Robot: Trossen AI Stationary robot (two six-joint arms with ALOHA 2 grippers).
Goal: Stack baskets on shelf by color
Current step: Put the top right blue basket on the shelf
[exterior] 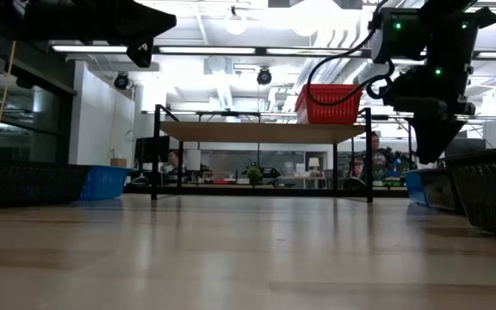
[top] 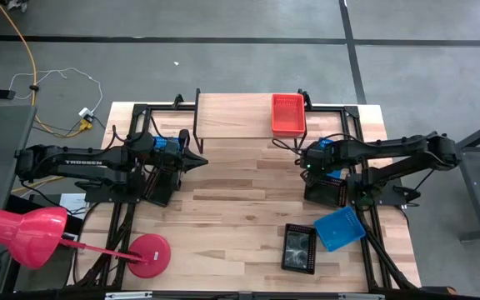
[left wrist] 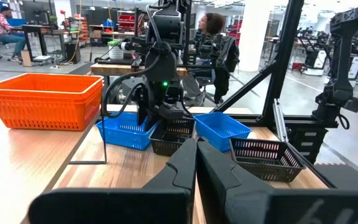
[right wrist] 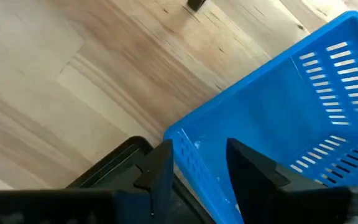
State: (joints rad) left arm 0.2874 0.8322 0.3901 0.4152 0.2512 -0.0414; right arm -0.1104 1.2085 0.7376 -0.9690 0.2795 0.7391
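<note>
Because the right pincer (right wrist: 197,162) hangs with one finger on each side of a blue basket's (right wrist: 278,118) rim, not yet closed on it, the main risk I see is a thin grip: the mesh wall is slick and shallow, and a bite on the edge alone could let the basket tilt or slip out on the lift. A black basket (right wrist: 107,162) lies just beside and partly under that same rim, so closing low could catch it too and drag both up together.

The blue basket sits directly below the right pincer, its near wall between the parted fingers and the rest stretching away beyond them. The shelf (top: 236,117) stands well apart from this pincer, toward the desk's (top: 223,208) far edge, with red-orange baskets (top: 288,115) already on its end; carrying blue over there risks knocking that pile.

The left pincer (top: 197,160) waits above the desk's other side, fingers pressed together and holding nothing, pointing across at the right arm.
</note>
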